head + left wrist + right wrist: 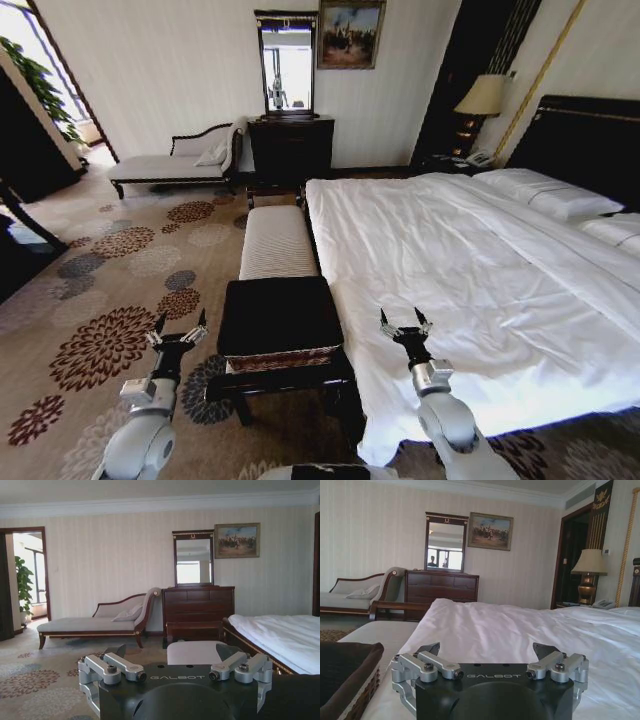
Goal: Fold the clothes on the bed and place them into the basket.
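The bed (450, 260) with its white duvet fills the right side of the head view, and no clothes show on it. The brown wicker basket (285, 358) with a black fabric top stands at the bed's foot, between my two arms. My left gripper (181, 325) hangs open over the carpet, left of the basket. My right gripper (402, 322) is open above the bed's near corner, right of the basket. The left wrist view has the left gripper (172, 652) open and empty. In the right wrist view the right gripper (487, 650) is open over the duvet (495, 625), with the basket (365, 700) beside it.
A white striped bench (275, 240) runs along the bed's foot beyond the basket. A chaise longue (175, 160), a dark dresser (290, 145) with a mirror and a bedside lamp (485, 95) stand along the far wall. Patterned carpet (120, 260) lies open on the left.
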Motion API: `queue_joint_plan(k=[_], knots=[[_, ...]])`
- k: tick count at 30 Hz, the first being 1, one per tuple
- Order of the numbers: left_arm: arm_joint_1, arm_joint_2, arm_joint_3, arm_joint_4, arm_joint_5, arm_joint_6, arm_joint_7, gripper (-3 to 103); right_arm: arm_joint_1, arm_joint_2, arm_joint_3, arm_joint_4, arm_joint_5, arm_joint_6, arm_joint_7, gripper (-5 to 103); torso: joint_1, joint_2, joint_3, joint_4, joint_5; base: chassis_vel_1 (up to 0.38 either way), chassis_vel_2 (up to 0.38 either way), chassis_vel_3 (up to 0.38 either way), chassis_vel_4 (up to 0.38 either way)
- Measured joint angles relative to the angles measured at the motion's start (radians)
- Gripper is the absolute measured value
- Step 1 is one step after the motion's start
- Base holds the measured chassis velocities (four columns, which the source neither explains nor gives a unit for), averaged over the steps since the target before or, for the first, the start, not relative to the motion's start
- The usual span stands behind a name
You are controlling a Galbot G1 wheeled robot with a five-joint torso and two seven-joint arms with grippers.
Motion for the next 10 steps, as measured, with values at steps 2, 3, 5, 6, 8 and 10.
queue_joint_plan(k=[2, 3, 5, 6, 8, 10], knots=[[0.009, -0.003, -0.002, 0.001, 0.0, -0.004, 0.006, 100, -0.008, 0.001, 0.009, 0.0, 0.0, 0.007, -0.004, 100, 0.0, 0.0, 0.0, 0.0001, -0.0003, 0.0, 0.0, 0.0, 0.0], [0.02, -0.005, -0.005, 0.0, 0.001, -0.008, 0.011, 100, -0.013, 0.001, 0.015, 0.0, 0.0, 0.012, -0.007, 100, 0.0, 0.0, 0.0, 0.0002, -0.0002, 0.0, 0.0, 0.0, 0.0], [0.037, -0.006, -0.009, -0.006, 0.003, -0.012, 0.016, 100, -0.019, 0.002, 0.023, 0.002, -0.006, 0.021, -0.01, 100, 0.0, 0.0, 0.0, 0.0006, 0.0, 0.0, 0.0, 0.0, 0.0], [0.037, -0.006, -0.009, -0.006, 0.003, -0.012, 0.016, 100, -0.019, 0.002, 0.023, 0.002, -0.006, 0.021, -0.01, 100, 0.0, 0.0, 0.0, 0.0006, 0.0, 0.0, 0.0, 0.0, 0.0], [0.041, -0.006, -0.01, -0.008, 0.003, -0.013, 0.017, 100, -0.019, 0.002, 0.024, 0.003, -0.009, 0.023, -0.011, 100, 0.0, 0.0, 0.0, 0.0005, 0.0, 0.0, 0.0, 0.0, 0.0], [0.041, -0.006, -0.01, -0.008, 0.003, -0.013, 0.018, 100, -0.018, 0.002, 0.024, 0.003, -0.009, 0.023, -0.011, 100, 0.0, 0.0, 0.0, 0.0004, -0.0001, 0.0, 0.0, 0.0, 0.0]])
